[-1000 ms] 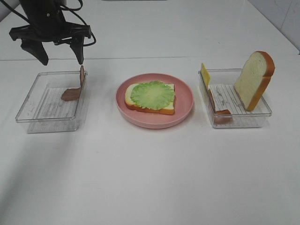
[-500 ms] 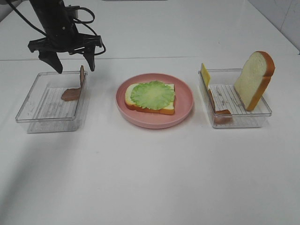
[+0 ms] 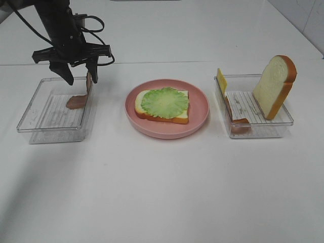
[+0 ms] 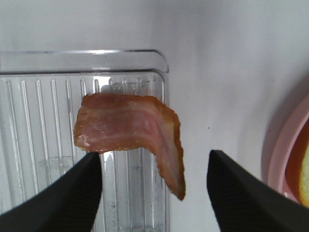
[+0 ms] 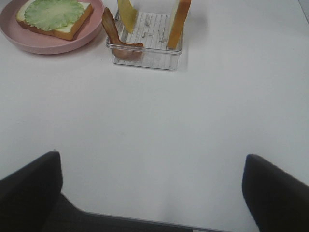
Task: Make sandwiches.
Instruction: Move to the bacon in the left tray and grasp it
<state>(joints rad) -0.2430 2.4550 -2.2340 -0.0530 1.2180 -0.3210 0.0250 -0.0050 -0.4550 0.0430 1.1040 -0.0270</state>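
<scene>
Bacon strip (image 4: 126, 126) sits under spread left gripper (image 4: 154, 153).

Pink plate (image 3: 199, 115) sits on white table (image 3: 162, 192) between left tray (image 3: 44, 115) and right tray (image 3: 263, 130).

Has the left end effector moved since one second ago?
Yes. The left end effector has moved down and rightward, closer to the left clear tray and its bacon strip.

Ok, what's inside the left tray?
One bacon strip, lying on the tray floor and curling up its plate-side wall. The open left gripper hides a little of the far rim.
</scene>
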